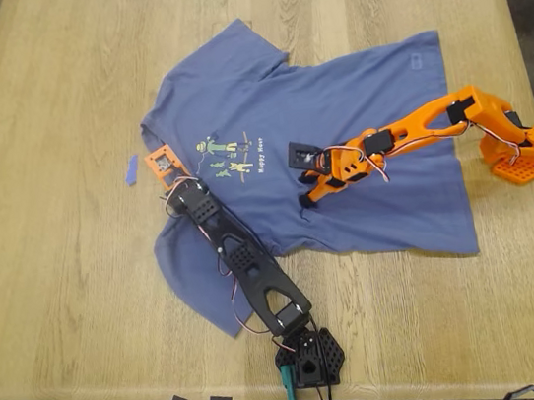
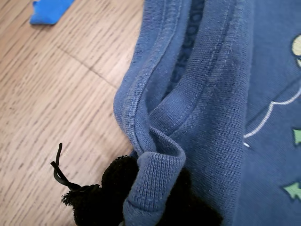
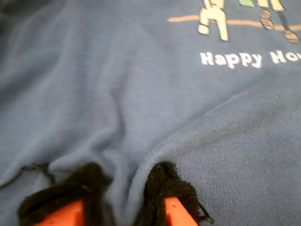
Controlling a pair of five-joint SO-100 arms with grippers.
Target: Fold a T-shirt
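Counted 1 T-shirt (image 1: pixel 340 150), 2 grippers: first gripper (image 2: pixel 141 197) pinched on collar rib, second gripper (image 3: pixel 124 202) clamped on a cloth fold

Exterior view: high above the table (image 1: pixel 73 237), looking steeply down; takes in nearly the whole top, both arms and the T-shirt (image 1: pixel 366 196).
First wrist view: very close, over my first gripper (image 2: pixel 155 188), at the ribbed collar near bare wood.
Second wrist view: very close, low over my second gripper (image 3: pixel 124 197), facing the chest print (image 3: pixel 235 19).
Shared: print and collar appear in the exterior view too.
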